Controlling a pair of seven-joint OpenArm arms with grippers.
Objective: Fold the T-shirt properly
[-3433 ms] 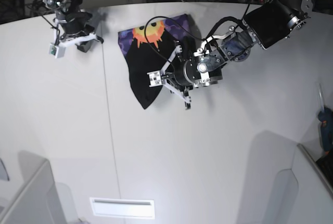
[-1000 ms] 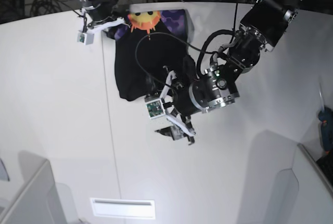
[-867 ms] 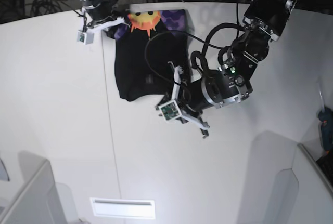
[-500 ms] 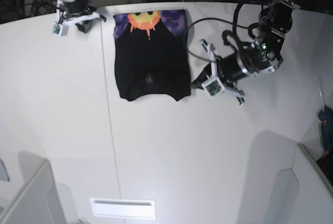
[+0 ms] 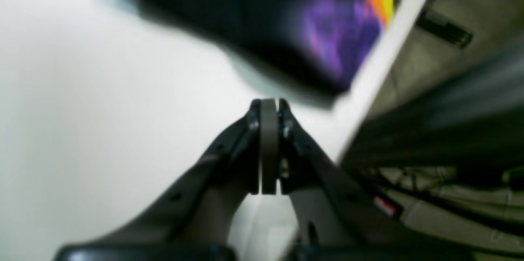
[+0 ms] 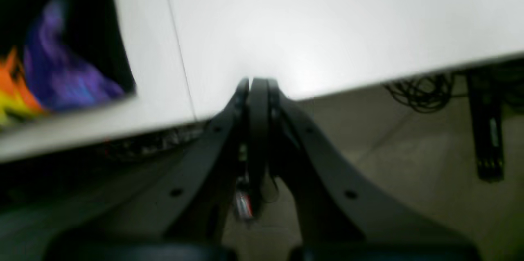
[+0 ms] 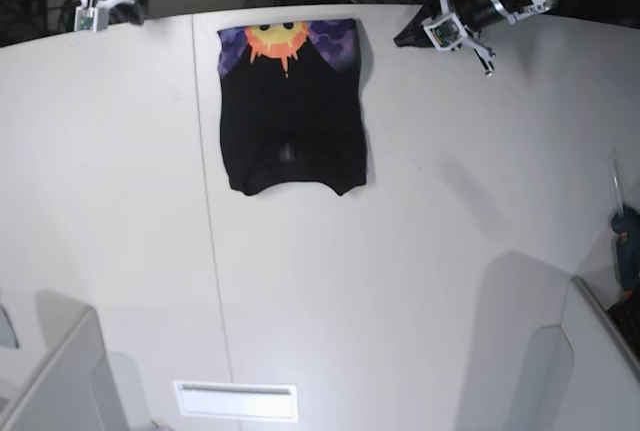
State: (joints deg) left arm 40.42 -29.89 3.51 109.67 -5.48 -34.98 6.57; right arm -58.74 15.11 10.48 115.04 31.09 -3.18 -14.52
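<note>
The black T-shirt [image 7: 290,121] lies folded into a rectangle at the back middle of the white table [image 7: 400,271]. Its orange-yellow sun print on purple shows along the far edge. My left gripper [image 7: 403,40] hovers at the table's far edge, right of the shirt, and touches nothing. In the left wrist view it [image 5: 268,107] is shut and empty, with the T-shirt [image 5: 245,19] blurred ahead of it. At the far left corner my right gripper [image 7: 125,6] is also off the cloth. The right wrist view shows this gripper [image 6: 256,85] shut over the table edge, the T-shirt [image 6: 61,68] off to its left.
A seam [image 7: 207,211] runs front to back through the table, left of the shirt. A white slot [image 7: 235,400] sits near the front edge. A blue object [image 7: 628,251] shows at the right border. Cables [image 6: 425,93] hang behind the table.
The left arm let go of the shirt, shut its jaws and drew back to the far right edge. The right arm pulled back to the far left corner. The shirt settled flat.
</note>
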